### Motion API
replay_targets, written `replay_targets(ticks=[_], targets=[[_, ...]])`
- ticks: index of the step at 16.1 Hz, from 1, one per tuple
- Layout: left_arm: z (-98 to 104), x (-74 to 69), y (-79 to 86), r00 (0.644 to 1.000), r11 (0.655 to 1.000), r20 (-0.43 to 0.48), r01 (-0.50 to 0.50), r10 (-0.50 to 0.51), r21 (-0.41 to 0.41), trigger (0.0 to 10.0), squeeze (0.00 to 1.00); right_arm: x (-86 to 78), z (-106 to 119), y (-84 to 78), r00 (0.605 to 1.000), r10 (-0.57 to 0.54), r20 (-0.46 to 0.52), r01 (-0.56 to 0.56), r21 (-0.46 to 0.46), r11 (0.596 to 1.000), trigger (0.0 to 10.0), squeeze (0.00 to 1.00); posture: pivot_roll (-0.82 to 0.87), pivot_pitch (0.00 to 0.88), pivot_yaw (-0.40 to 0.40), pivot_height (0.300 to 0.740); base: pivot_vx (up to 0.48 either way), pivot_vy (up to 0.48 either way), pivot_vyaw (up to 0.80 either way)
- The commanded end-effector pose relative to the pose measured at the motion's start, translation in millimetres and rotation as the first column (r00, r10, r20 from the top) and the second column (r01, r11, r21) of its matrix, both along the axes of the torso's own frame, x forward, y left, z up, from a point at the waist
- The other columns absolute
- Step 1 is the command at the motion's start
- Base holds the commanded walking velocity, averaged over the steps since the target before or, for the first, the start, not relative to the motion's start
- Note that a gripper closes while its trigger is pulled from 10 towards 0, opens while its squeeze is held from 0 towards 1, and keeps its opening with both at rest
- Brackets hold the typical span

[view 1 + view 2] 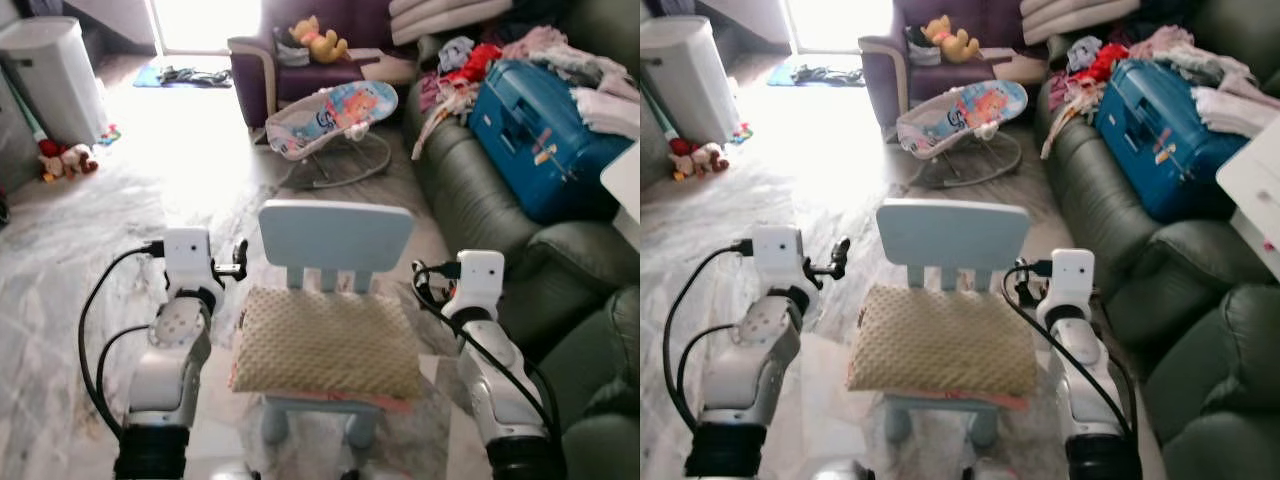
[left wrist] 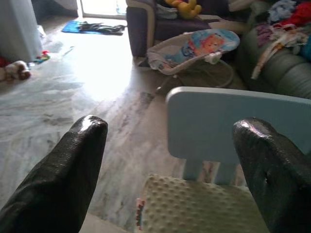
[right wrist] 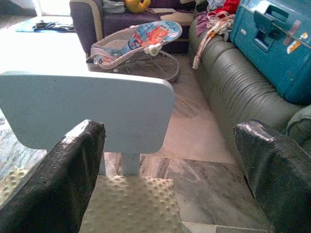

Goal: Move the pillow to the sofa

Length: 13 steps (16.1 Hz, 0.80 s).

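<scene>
Facing marble floor (image 1: 120,220) and green sofa (image 1: 470,200) at right, flanking the pillow (image 1: 325,345) lying on the small chair (image 1: 335,235), left gripper (image 2: 170,160) and right gripper (image 3: 167,165) spread wide, needing level, even closing from both sides.

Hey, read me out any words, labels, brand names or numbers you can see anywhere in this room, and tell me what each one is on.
No text can be read in any view.
Blue suitcase on the sofa: stickers and a tag, too small and blurred to read.
Baby bouncer: a cartoon print, with no letters I can make out.
Pillow and light blue chair: no markings seen.
</scene>
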<state>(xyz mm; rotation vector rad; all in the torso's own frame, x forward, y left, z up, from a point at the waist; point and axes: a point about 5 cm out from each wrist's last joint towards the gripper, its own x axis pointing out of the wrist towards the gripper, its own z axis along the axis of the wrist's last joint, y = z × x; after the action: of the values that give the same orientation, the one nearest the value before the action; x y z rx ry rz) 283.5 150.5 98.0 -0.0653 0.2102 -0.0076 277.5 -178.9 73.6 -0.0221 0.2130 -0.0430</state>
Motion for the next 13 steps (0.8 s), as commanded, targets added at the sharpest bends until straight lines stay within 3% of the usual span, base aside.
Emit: replay_targets(ticks=[1,3,4,6,13], targets=[[4.5,0.8,-4.5,1.0,1.0,0.013,0.013,-0.013,-0.006,10.0,0.0,0.3,2.5,-1.3,1.0,-0.005,0.006,0.005,-0.005,1.0,10.0,0.0,0.03,0.0,-0.036,0.74,0.0,0.0,-0.8],[3.0,-0.3,-7.0,1.0,1.0,-0.012,0.018,-0.018,-0.022,10.0,0.0,3.3,4.8,-0.7,1.0,-0.002,0.014,0.002,-0.008,1.0,10.0,0.0,0.03,0.0,-0.032,0.74,0.0,0.0,-0.8],[0.8,-2.7,-3.2,0.999,0.999,-0.038,-0.035,0.036,0.013,10.0,0.0,4.7,7.2,-1.8,1.0,-0.014,0.027,0.014,0.001,1.0,10.0,0.0,0.03,0.003,-0.029,0.74,0.0,0.0,-0.71],[3.2,-5.5,-1.1,1.0,0.999,0.016,0.02,-0.021,0.034,10.0,0.0,3.7,8.6,-2.4,0.999,-0.012,0.032,0.012,-0.001,1.0,10.0,0.0,0.03,0.007,-0.032,0.74,0.0,0.0,0.0],[-8.0,-28.7,29.4,0.998,0.987,0.013,-0.068,0.067,0.146,10.0,0.0,0.6,5.9,2.5,0.999,0.032,0.026,-0.031,-0.007,0.999,10.0,0.0,0.04,0.0,-0.045,0.74,0.0,0.0,0.0]])
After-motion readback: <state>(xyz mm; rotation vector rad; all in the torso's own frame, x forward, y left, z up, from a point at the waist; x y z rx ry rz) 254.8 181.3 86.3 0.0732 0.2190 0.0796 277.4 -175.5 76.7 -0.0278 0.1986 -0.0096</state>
